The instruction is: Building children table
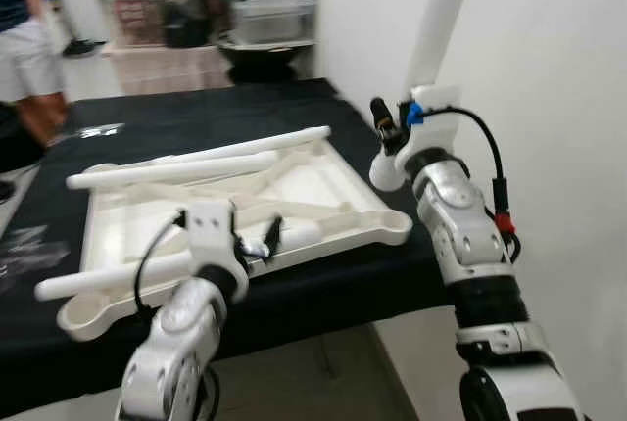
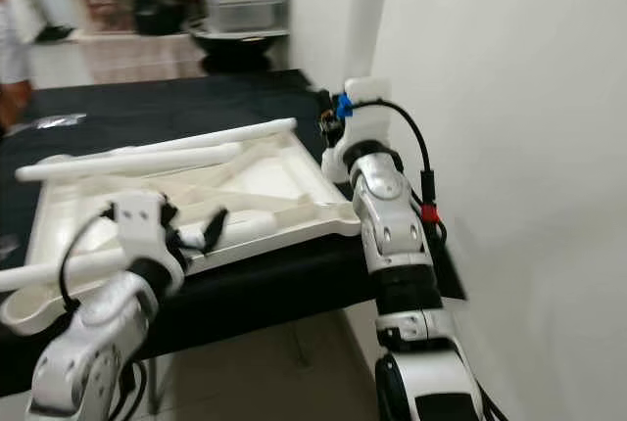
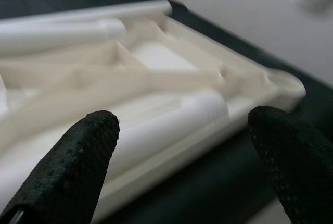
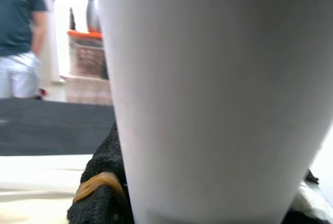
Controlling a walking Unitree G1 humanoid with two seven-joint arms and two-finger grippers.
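The left pincer (image 1: 257, 242) hangs with its fingers spread, empty, just over the near edge of the upturned white tabletop (image 1: 323, 186) that lies on the black-covered desk (image 1: 196, 117). Straight ahead of it, at about twelve o'clock and almost between the fingers (image 3: 67, 166), lies a loose white leg (image 3: 171, 125); its long axis runs from about eight o'clock to two o'clock across the pincer's line, so I judge the fingers would close more along it than across it.

Further out, at about two o'clock from the left pincer, the right pincer (image 1: 384, 130) is clamped around another leg (image 1: 441, 20), held upright by its lower end, just beside the tabletop's right edge. That leg's foot sits a little beyond the empty corner socket (image 1: 392, 225), which lies at about six o'clock from it. The right arm is plainly the nearer one to that socket.

Two more legs (image 1: 196, 162) lie side by side across the far part of the tabletop, running nine to three. Beyond the desk, a person (image 1: 24, 39) stands at the far left, with storage shelves (image 1: 196, 10) behind.
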